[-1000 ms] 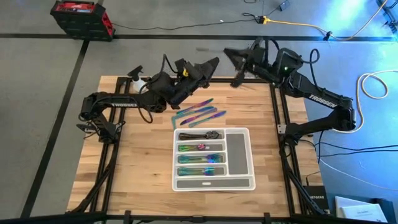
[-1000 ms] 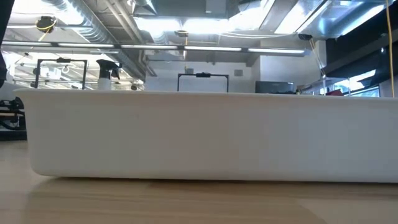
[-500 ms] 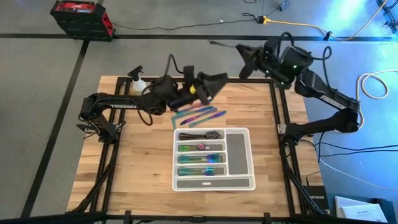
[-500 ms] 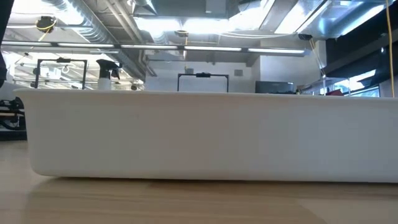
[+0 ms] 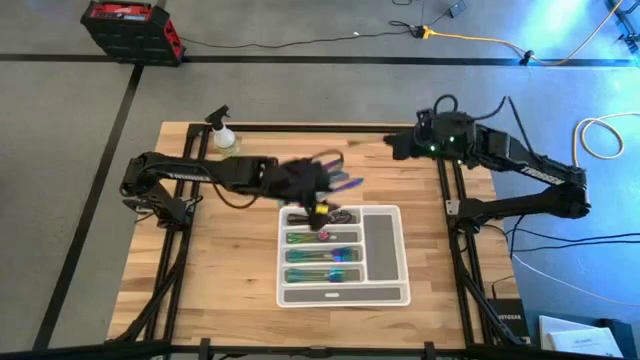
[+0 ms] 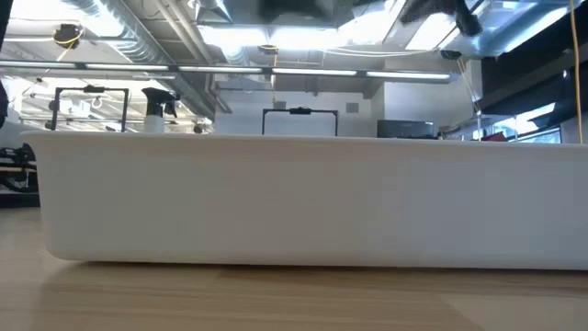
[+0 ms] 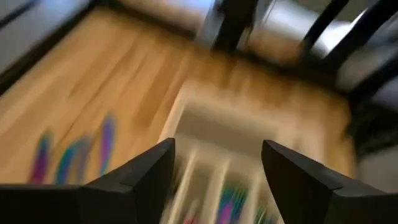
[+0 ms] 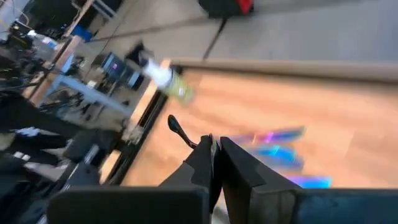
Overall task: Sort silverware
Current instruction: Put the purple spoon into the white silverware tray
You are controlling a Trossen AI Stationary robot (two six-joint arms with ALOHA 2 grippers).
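Several iridescent pieces of silverware lie in the white-grey tray. A few more lie loose on the wood just beyond the tray's far end, also seen in the left wrist view. My left gripper is blurred above the tray's far end. Its fingers are open with nothing between them. My right gripper is over the table's far right corner, shut on a slim dark piece, a dark spoon by its look. My right gripper pinches one end of the dark spoon between its two fingertips. The rest of the spoon sticks out past the fingers, lifted clear of the table. The hold itself is too small to tell more.
A yellow-green spray bottle stands at the table's far left corner. The tray's white wall fills the low view. Bare wood lies left of the tray and along the near edge. A red-and-black box sits on the floor beyond the table.
My left gripper has swung from the table's far edge toward the near edge and down, to above the tray's far end. My right gripper, carrying the dark piece, has come in from beyond the far edge toward the near edge, to over the far right corner.
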